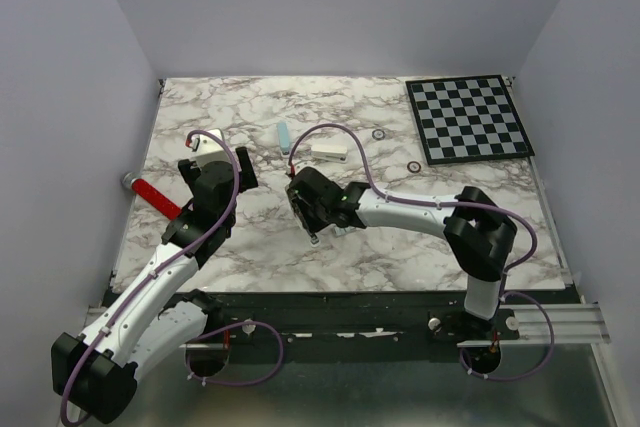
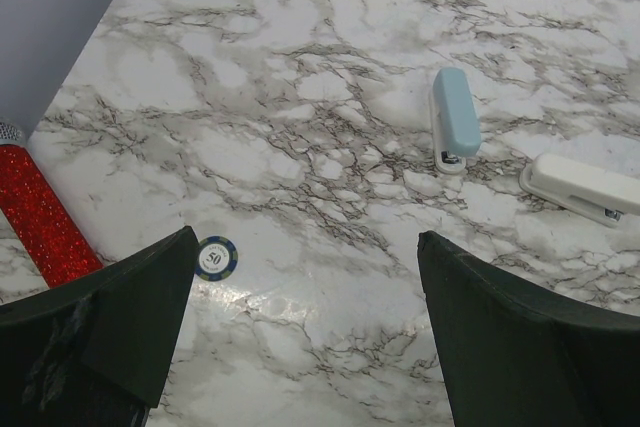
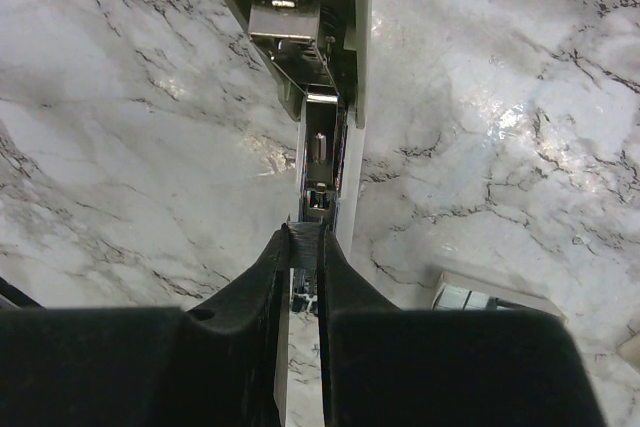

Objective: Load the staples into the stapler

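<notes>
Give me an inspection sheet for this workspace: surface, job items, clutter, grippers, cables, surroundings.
Surface: marble table, no spills seen.
Job's things: open stapler lies under the right gripper; staples are pinched over its channel.
Clutter: blue stapler, white stapler, poker chip, red glitter tube, two small rings, checkerboard, small white box.
Grippers: left gripper open, holding nothing; right gripper shut on the staples.
Cables: purple cables run along both arms and loop at the near edge.
Surroundings: plain pale walls on three sides.
</notes>
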Tool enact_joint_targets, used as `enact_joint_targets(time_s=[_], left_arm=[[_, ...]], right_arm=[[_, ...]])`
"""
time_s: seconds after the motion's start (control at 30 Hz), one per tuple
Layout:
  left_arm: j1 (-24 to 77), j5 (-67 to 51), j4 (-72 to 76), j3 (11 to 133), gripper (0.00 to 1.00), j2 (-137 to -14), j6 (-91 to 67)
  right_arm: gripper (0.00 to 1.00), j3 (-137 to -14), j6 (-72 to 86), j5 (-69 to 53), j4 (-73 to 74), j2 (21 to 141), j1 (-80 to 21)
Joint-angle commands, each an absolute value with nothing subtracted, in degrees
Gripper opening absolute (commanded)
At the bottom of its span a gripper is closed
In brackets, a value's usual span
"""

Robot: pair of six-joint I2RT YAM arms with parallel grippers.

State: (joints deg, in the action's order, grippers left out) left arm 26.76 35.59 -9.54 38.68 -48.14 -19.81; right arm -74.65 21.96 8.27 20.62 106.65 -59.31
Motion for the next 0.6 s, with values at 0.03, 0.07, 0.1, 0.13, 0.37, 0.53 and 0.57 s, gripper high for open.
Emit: enact_joint_targets(time_s=[0.03,0.07,0.1,0.13,0.37,0.53,0.57], left_arm=[[27.07,37.44,-10.02,39.64,0.99,-47.37,-20.39],[27.07,37.44,-10.11,39.55,0.99,-47.37,-20.39],[26.98,37.44,-10.02,39.55,0.99,-47.46,-20.39],[27.07,37.44,-10.02,39.55,0.99,-47.29,-20.39],[27.07,37.44,-10.02,39.46,0.99,-47.29,-20.39],[27.07,37.35,-10.11,39.46,0.99,-47.29,-20.39],[27.07,37.27,-10.11,39.46,0.99,-47.29,-20.39]], right_arm=[[0.18,-75.15,20.57,8.61,19.16,108.37,-59.94],[0.18,-75.15,20.39,8.61,19.16,108.46,-59.94],[0.18,-75.06,20.39,8.70,19.16,108.46,-60.03],[0.18,-74.97,20.39,8.79,19.16,108.54,-59.94],[0.18,-74.27,20.39,9.14,19.07,108.81,-60.03],[0.18,-74.18,20.39,9.75,19.07,108.90,-60.03],[0.18,-74.18,20.30,9.76,19.07,109.07,-60.12]])
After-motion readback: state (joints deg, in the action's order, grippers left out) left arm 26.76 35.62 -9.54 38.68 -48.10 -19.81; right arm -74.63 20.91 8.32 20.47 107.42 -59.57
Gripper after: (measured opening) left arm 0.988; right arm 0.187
